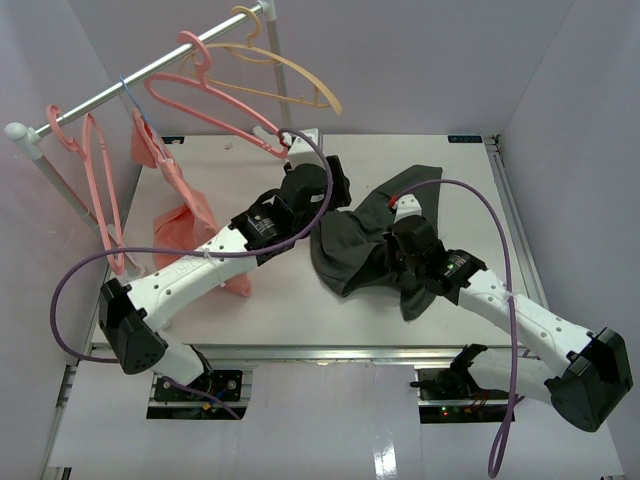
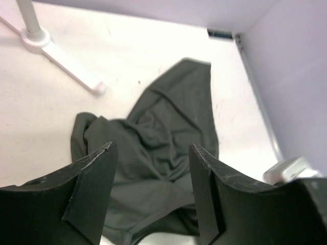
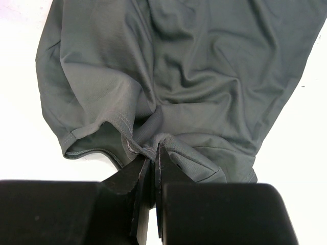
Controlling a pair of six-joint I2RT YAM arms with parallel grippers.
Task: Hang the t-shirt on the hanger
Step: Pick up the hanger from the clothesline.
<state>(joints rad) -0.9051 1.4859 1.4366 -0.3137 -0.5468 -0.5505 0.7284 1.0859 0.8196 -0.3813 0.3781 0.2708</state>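
The t-shirt (image 1: 345,245) lies crumpled in the middle of the desk (image 1: 300,315). The hanger (image 1: 207,75) hangs from the rail (image 1: 90,100) at the far left, its low end close to the left arm's wrist. The right fingers (image 3: 171,176) are pinched tight on a fold at a stitched edge of the cloth; whether that is a hem or a sleeve opening, I cannot tell. The left fingers (image 2: 92,189) stand wide apart with nothing between them, hovering above the cloth.

The step in hand looks like the left arm going to take the hanger. To do it well, the left should move to the hanger and grip it. Holding the hanger with the left should then let the right bring the shirt to it.
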